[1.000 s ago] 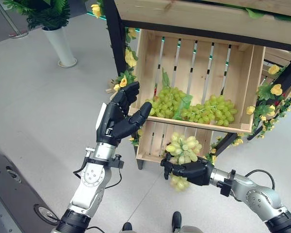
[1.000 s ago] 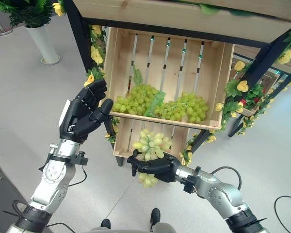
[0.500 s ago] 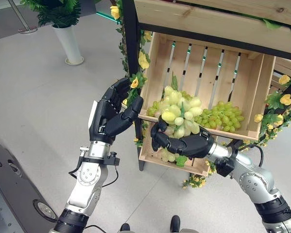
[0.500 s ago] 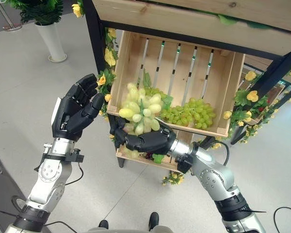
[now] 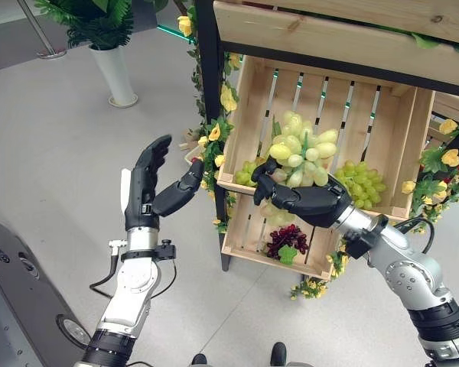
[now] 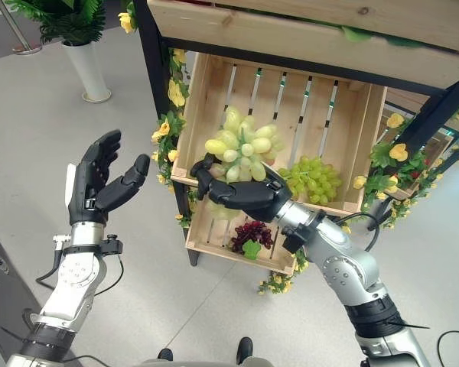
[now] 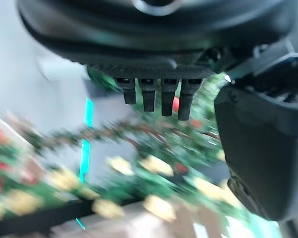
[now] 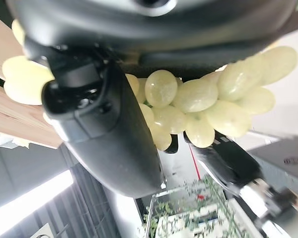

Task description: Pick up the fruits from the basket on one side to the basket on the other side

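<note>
My right hand (image 5: 310, 202) is shut on a bunch of green grapes (image 5: 300, 151), holding it up at the front lip of the upper wooden crate (image 5: 382, 115). The same bunch (image 8: 198, 106) rests against the palm in the right wrist view. More green grapes (image 5: 359, 182) lie inside that crate, to the right of the held bunch. In the lower crate (image 5: 241, 237) lies a dark red grape bunch (image 5: 288, 238). Left of the stand, my left hand (image 5: 147, 193) is raised and open, holding nothing; its straight fingers (image 7: 154, 96) show in the left wrist view.
The crates sit in a black-framed stand (image 5: 204, 69) trimmed with yellow flowers (image 5: 228, 98) and leaves. A wooden board (image 5: 344, 34) roofs the upper crate. A white potted plant (image 5: 116, 65) stands on the grey floor at the back left.
My right hand has lifted the green bunch from in front of the lower crate up to the upper crate's lip, uncovering the red grapes below. My left hand has drifted left.
</note>
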Controlling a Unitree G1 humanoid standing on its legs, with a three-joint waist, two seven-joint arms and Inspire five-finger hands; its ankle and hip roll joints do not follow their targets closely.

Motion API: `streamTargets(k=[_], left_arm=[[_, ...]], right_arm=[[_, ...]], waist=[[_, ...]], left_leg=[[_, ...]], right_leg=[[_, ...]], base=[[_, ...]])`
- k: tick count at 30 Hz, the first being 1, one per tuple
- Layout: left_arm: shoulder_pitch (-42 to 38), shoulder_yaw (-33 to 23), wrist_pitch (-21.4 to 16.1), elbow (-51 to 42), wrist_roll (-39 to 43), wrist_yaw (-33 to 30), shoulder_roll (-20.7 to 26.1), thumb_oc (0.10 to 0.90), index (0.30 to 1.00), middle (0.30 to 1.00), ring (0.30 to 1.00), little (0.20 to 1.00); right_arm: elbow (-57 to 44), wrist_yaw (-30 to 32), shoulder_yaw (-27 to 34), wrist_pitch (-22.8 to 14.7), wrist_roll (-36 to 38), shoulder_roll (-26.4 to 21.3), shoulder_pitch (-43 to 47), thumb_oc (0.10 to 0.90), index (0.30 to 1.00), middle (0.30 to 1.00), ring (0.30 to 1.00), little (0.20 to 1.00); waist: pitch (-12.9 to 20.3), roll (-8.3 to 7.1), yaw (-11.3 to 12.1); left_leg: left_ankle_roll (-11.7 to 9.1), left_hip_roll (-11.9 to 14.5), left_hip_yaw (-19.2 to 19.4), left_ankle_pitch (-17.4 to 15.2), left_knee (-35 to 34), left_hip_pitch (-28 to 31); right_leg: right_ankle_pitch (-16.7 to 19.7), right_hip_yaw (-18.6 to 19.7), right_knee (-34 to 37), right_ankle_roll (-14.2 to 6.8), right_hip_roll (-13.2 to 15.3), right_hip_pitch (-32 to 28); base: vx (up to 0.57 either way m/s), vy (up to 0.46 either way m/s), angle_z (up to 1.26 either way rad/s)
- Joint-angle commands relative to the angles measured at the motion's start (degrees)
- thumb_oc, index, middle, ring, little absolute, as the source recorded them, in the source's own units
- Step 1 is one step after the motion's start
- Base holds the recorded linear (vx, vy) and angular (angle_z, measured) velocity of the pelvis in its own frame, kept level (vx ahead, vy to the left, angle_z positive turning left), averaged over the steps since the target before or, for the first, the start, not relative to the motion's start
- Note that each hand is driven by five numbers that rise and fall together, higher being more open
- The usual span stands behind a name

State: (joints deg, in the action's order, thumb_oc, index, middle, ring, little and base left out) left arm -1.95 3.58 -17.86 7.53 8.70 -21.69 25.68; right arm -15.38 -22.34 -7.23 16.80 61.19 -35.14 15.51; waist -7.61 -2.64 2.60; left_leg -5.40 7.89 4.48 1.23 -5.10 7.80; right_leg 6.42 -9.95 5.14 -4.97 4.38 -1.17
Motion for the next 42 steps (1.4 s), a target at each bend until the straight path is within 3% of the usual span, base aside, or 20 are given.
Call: streamTargets(k=[1, 7, 11, 15, 16, 23, 27, 30, 36, 42], left_arm=[[-2.66, 0.58, -4.63, 1.79, -3.47, -2.22, 4.49, 0.800, 0.900, 0.900, 0.900, 0.900], [-1.03, 2.94, -3.44, 10.05, -6.56, -3.53, 4.80, 0.800, 0.900, 0.900, 0.900, 0.900], [-0.07, 4.37, -4.89, 15.73, -8.09, -5.23, 4.71, 0.800, 0.900, 0.900, 0.900, 0.900], [0.52, 5.19, -4.20, 18.16, -9.34, -5.54, 4.51, 0.800, 0.900, 0.900, 0.900, 0.900], [0.64, 5.89, -3.19, 20.58, -9.10, -6.23, 4.13, 0.800, 0.900, 0.900, 0.900, 0.900], [1.58, 7.14, -0.02, 26.97, -9.27, -5.15, 1.92, 0.800, 0.900, 0.900, 0.900, 0.900], [2.27, 7.90, 1.09, 29.32, -11.40, -3.26, 1.80, 0.800, 0.900, 0.900, 0.900, 0.900], [2.57, 9.02, 1.73, 31.49, -12.15, -2.72, 1.89, 0.800, 0.900, 0.900, 0.900, 0.900], [3.00, 9.95, 3.04, 33.37, -12.27, -1.73, 1.33, 0.800, 0.900, 0.900, 0.900, 0.900], [3.20, 11.75, 3.33, 30.66, -11.33, -0.61, 1.68, 0.800, 0.900, 0.900, 0.900, 0.900]], right_arm=[[0.30, -0.23, 6.18, -10.48, -0.27, 0.76, 6.30, 0.400, 0.300, 0.300, 0.300, 0.300], [4.78, 2.51, 6.48, -12.34, 2.19, -1.51, 9.62, 0.400, 0.300, 0.300, 0.300, 0.300], [7.57, 4.36, 6.63, -14.12, 0.65, -3.05, 12.34, 0.400, 0.300, 0.300, 0.300, 0.300], [9.70, 4.42, 6.69, -16.95, -8.09, -5.02, 12.85, 0.400, 0.300, 0.300, 0.300, 0.300], [11.90, 4.31, 6.40, -18.91, -15.44, -6.76, 13.59, 0.400, 0.300, 0.300, 0.300, 0.300], [21.95, 8.94, 5.34, -25.35, -28.26, -12.74, 17.41, 0.400, 0.300, 0.300, 0.300, 0.300], [25.70, 10.87, 4.14, -21.75, -24.87, -16.15, 21.02, 0.400, 0.300, 0.300, 0.300, 0.300], [29.44, 12.00, 3.75, -21.09, -22.91, -17.22, 22.65, 0.400, 0.300, 0.300, 0.300, 0.300], [34.20, 18.21, 0.77, -22.56, -37.92, -19.85, 25.47, 0.400, 0.300, 0.300, 0.300, 0.300], [41.89, 22.04, -5.01, -21.03, -44.93, -22.67, 29.19, 0.400, 0.300, 0.300, 0.300, 0.300]], waist=[[5.99, -1.61, 0.54], [5.76, -1.97, 0.98], [5.77, -2.36, 1.18], [5.72, -2.58, 1.22], [5.56, -2.77, 1.19], [5.46, -3.28, 1.88], [5.24, -3.68, 2.50], [5.05, -3.89, 2.90], [4.75, -4.11, 3.62], [4.22, -4.51, 5.13]], left_leg=[[2.25, -3.61, -2.17, -3.33, 0.10, -2.10], [2.18, -3.49, -2.31, -3.14, 0.10, -2.14], [2.05, -3.35, -2.20, -3.00, 0.10, -2.26], [1.95, -3.25, -2.02, -2.84, 0.10, -2.43], [1.92, -3.15, -1.87, -3.24, 0.10, -2.02], [2.07, -3.22, -1.87, -3.11, 0.10, -1.90], [1.96, -3.24, -2.03, -2.99, 0.10, -1.87], [1.88, -3.22, -2.17, -3.03, 0.10, -1.81], [1.95, -3.37, -2.34, -2.75, 0.10, -2.04], [2.13, -3.62, -3.09, -2.60, 0.10, -2.16]], right_leg=[[-4.97, -0.84, -0.97, -2.16, 3.53, -4.09], [-5.00, -0.89, -1.00, -2.14, 3.45, -4.27], [-5.00, -1.20, -0.95, -2.16, 3.48, -4.34], [-5.00, -1.24, -1.12, -2.19, 3.50, -4.18], [-5.29, -1.20, -1.21, -2.34, 3.48, -4.46], [-5.25, -1.68, -1.35, -2.70, 3.72, -4.64], [-5.21, -2.25, -1.26, -2.80, 3.81, -4.95], [-5.24, -2.57, -1.35, -2.90, 3.87, -5.13], [-5.10, -2.85, -1.32, -3.01, 3.97, -5.14], [-4.78, -3.42, -1.10, -3.16, 4.05, -5.38]], base=[[0.00, 0.000, 0.00], [0.00, 0.000, 0.00], [0.00, 0.000, 0.00], [0.00, 0.000, 0.00], [0.00, 0.000, 0.00], [0.00, 0.000, 0.00], [0.00, -0.003, 0.07], [0.00, -0.006, 0.03], [0.00, 0.000, 0.00], [0.01, 0.001, 0.03]])
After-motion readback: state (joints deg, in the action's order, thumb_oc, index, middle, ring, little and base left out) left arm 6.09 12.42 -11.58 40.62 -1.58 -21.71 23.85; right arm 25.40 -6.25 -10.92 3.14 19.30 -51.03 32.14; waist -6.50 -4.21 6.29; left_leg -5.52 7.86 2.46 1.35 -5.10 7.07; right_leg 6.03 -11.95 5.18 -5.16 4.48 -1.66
